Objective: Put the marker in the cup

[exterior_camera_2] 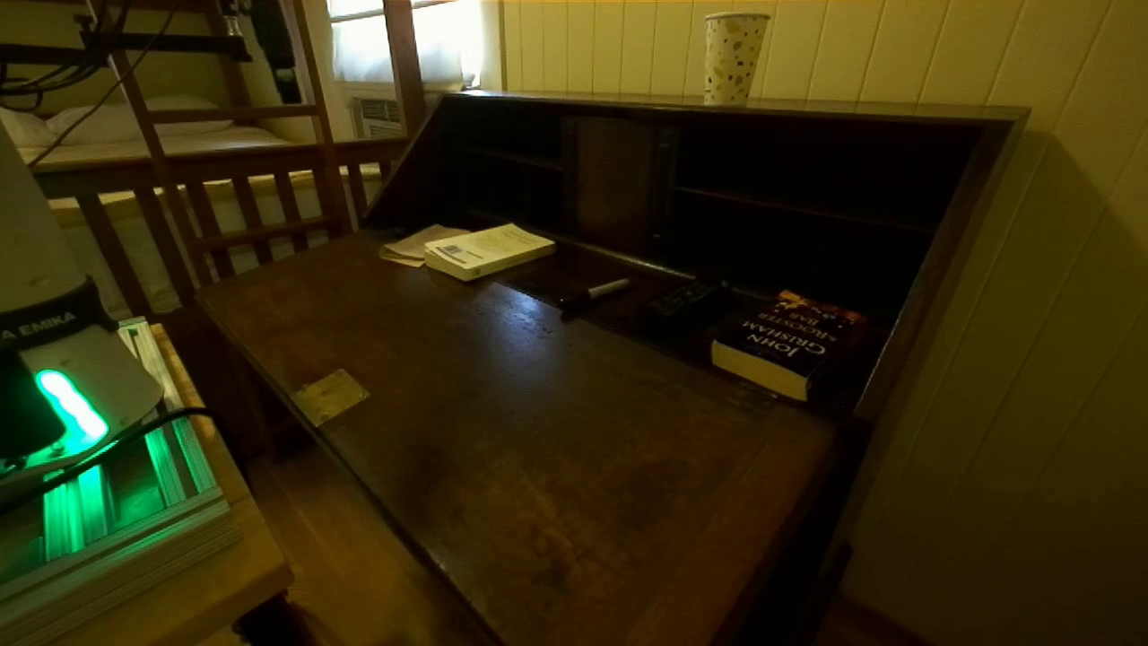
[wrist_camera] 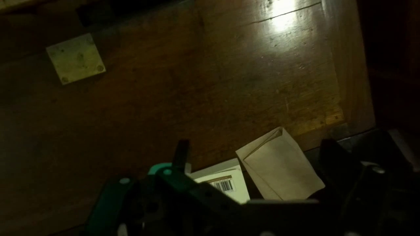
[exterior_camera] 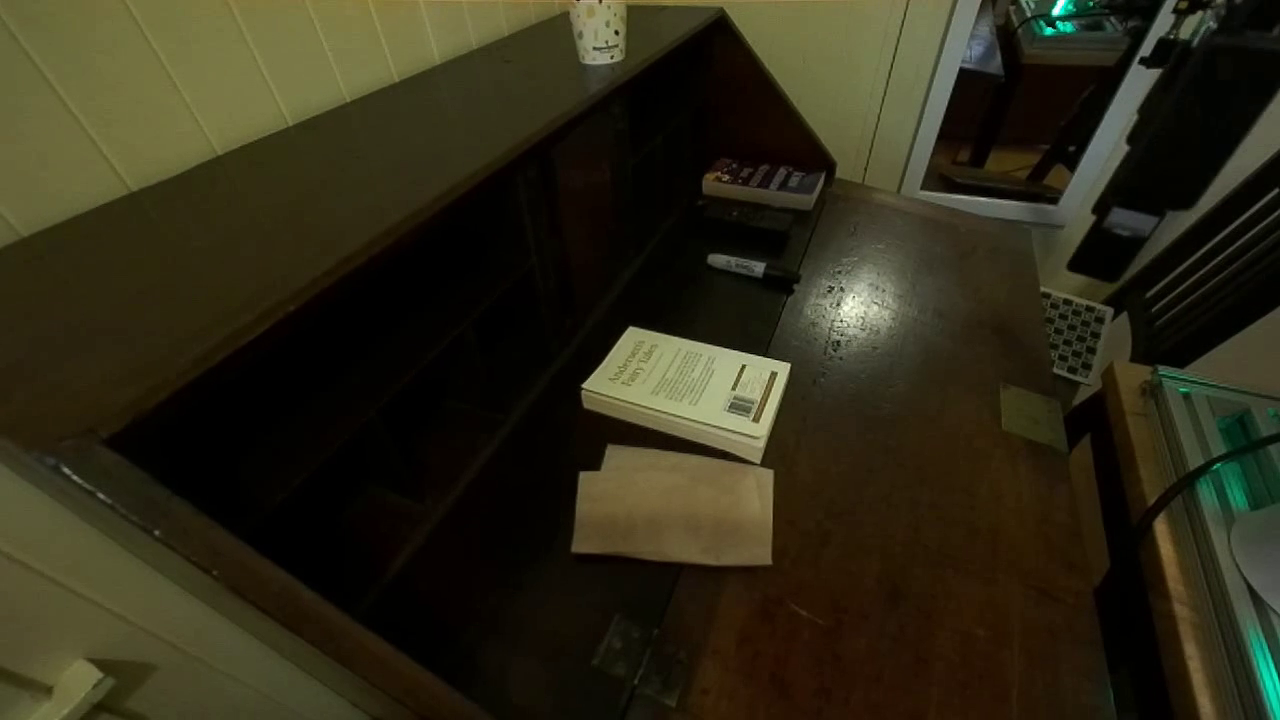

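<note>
The marker (exterior_camera: pixel 750 268) has a grey body and a black cap. It lies on the dark inner strip of the desk, between the white book and a dark flat object; it also shows in an exterior view (exterior_camera_2: pixel 594 294). The speckled paper cup (exterior_camera: pixel 600 35) stands upright on the desk's top shelf, also in an exterior view (exterior_camera_2: pixel 734 58). Its inside is hidden. My gripper (wrist_camera: pixel 255 149) is open and empty in the wrist view, its fingers wide apart above the desk, over the envelope and white book. Marker and cup are out of the wrist view.
The white book (exterior_camera: pixel 690 390) lies beside a brown envelope (exterior_camera: pixel 675 510). A dark thick book (exterior_camera_2: pixel 789 345) and a dark flat object (exterior_camera_2: pixel 683 301) lie at the other end. The desk's cubbyholes (exterior_camera: pixel 450 350) and raised top shelf (exterior_camera: pixel 300 200) stand behind.
</note>
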Motion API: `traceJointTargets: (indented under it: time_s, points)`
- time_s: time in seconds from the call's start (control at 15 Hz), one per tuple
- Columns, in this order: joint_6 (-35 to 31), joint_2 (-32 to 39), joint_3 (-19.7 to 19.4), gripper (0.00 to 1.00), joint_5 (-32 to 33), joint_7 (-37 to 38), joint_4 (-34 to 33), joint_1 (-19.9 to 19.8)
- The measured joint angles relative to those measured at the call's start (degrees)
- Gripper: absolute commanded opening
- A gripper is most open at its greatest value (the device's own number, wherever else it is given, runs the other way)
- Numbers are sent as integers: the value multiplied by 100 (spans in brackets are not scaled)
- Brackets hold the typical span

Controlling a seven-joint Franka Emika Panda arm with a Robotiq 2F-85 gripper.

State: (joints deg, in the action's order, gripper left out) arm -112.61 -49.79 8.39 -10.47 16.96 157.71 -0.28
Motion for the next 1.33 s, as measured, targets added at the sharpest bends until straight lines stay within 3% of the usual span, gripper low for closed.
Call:
traceJointTargets:
  time_s: [0.67,0.87,1.33]
  points:
    - [-773,521,-1088,100,640,-712,1,-868]
    - [-839,588,-1096,100,702,-713,1,-1012]
    - [-839,587,-1079,100,701,-755,1,-936]
